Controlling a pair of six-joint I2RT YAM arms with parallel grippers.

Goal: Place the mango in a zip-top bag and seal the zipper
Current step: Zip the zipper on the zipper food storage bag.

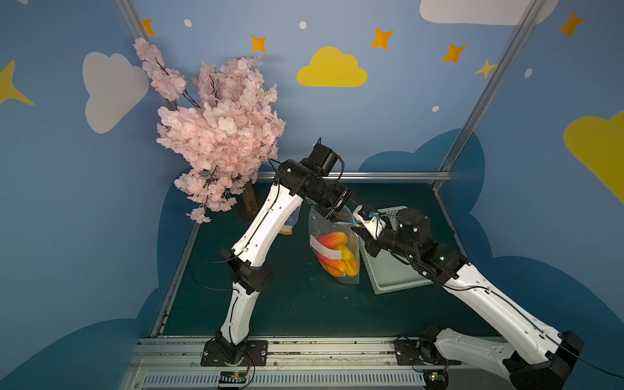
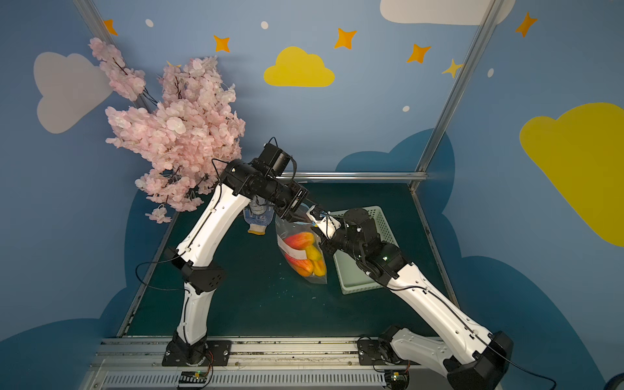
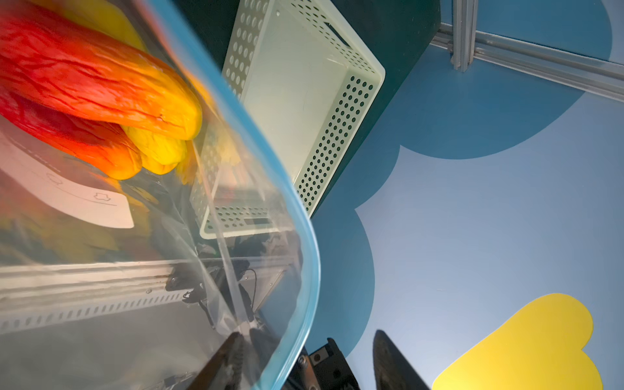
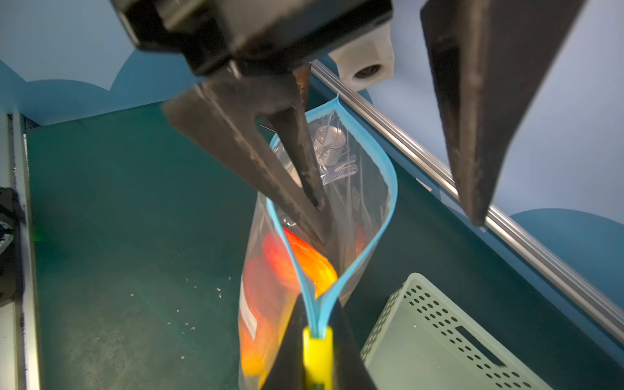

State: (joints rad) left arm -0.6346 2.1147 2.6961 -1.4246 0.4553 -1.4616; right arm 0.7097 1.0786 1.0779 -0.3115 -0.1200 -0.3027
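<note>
The right jaws were pinched on the zipper at its yellow slider, apparently holding the zip-top bag upright so the mangoes sat low inside, beneath both jaws. The left jaws stood spread astride one lip of the gaping mouth, gripping nothing. The basket crowded the bag beneath the right jaws; the worktop on the left jaws' side lay mostly open.

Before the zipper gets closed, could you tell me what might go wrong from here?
1. The left end effector is open, with one finger inside the zip-top bag; sealing the zipper now could jam on it.
2. Only the right end effector grips the bag, at the zipper's end; the gaping mouth could sag and let the mangoes shift.
</note>
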